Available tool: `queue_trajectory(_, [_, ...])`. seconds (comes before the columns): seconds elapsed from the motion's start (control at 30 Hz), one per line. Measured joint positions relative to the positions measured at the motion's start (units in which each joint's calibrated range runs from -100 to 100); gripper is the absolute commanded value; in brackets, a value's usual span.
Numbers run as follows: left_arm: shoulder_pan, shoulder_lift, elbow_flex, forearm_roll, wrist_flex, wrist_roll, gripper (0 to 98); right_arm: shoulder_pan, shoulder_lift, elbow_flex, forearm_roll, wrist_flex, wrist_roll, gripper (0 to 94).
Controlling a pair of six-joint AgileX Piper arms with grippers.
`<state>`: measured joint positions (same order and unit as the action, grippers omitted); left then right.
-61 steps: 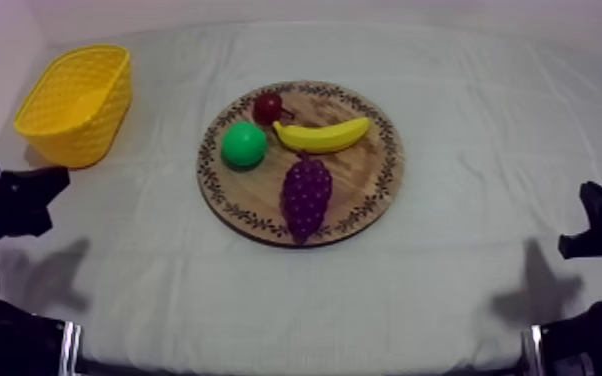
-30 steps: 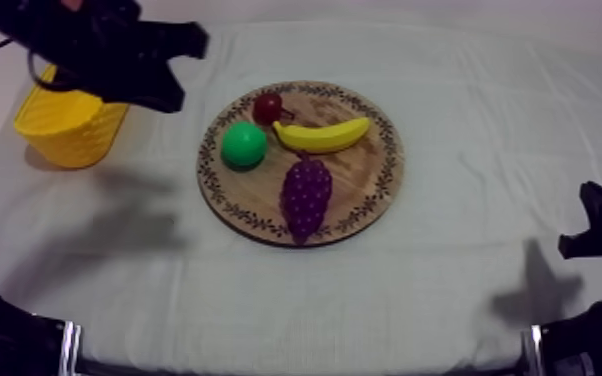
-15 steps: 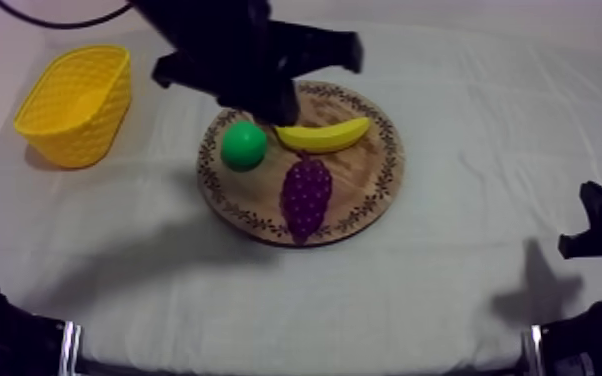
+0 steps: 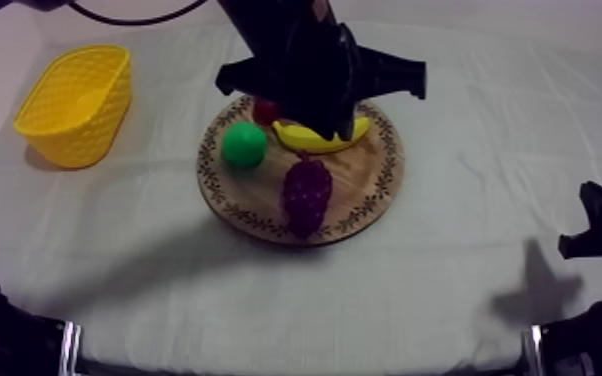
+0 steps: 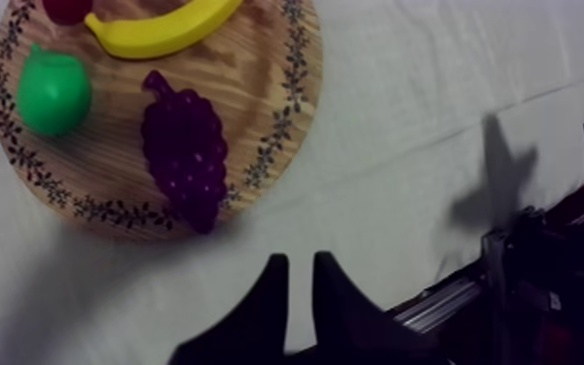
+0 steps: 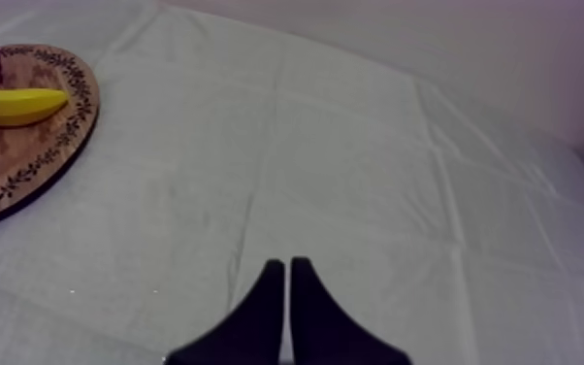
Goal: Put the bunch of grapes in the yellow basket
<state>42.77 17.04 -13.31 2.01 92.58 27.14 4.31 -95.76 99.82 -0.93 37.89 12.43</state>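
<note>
The purple bunch of grapes [image 4: 306,195] [image 5: 185,155] lies on the near part of the round wooden board [image 4: 380,185] [image 5: 296,87]. A banana [image 5: 155,31], a green pear [image 4: 243,145] [image 5: 53,92] and a small red fruit [image 5: 63,8] lie on the board too. My left arm [image 4: 300,60] hangs above the board's far half and covers part of the banana. The left gripper [image 5: 301,260] is over the cloth beyond the board's rim, clear of the grapes, its fingers a small gap apart and holding nothing. My right gripper [image 6: 286,264] [image 4: 600,230] rests shut low at the right side. The yellow basket [image 4: 73,100] stands at the far left.
The right arm's base [image 5: 548,291] stands at the table's front right corner. Bare grey-white cloth [image 6: 306,146] stretches right of the board and along the front edge. A wide strip of cloth separates the basket from the board.
My left arm has swung from the rest position, past the basket, to above the board's far half, now covering part of the banana. The right arm and the fruit stayed put.
</note>
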Motion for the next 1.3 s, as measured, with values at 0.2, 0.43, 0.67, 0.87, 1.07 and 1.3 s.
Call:
queue_trajectory(0.2, [-0.99, 1.8, 0.36, 0.22, -0.14, -0.54, 50.5, 0.0, 0.0, 0.0, 0.0, 0.0, 0.0, 0.3])
queue_trajectory(0.43, [-2.23, 3.25, 0.77, 0.5, -0.22, -0.9, 71.8, 0.0, 0.0, 0.0, 0.0, 0.0, 0.0, 0.3])
queue_trajectory(0.67, [-2.83, 4.82, -0.49, 0.9, -0.32, -1.55, 84.8, 0.0, 0.0, 0.0, 0.0, 0.0, 0.0, 0.3])
queue_trajectory(0.87, [-3.47, 7.11, -0.03, 1.36, -0.52, -1.68, 86.1, 0.0, 0.0, 0.0, 0.0, 0.0, -0.07, 0.3])
queue_trajectory(1.07, [-4.05, 10.71, 1.83, 1.52, -1.46, -1.86, 86.4, 0.0, 0.0, 0.0, 0.0, 0.0, 0.02, 0.3])
queue_trajectory(1.3, [-4.66, 15.53, 3.24, 1.93, -3.11, -2.33, 86.8, 0.0, 0.0, 0.0, 0.0, 0.0, 0.02, 0.3])
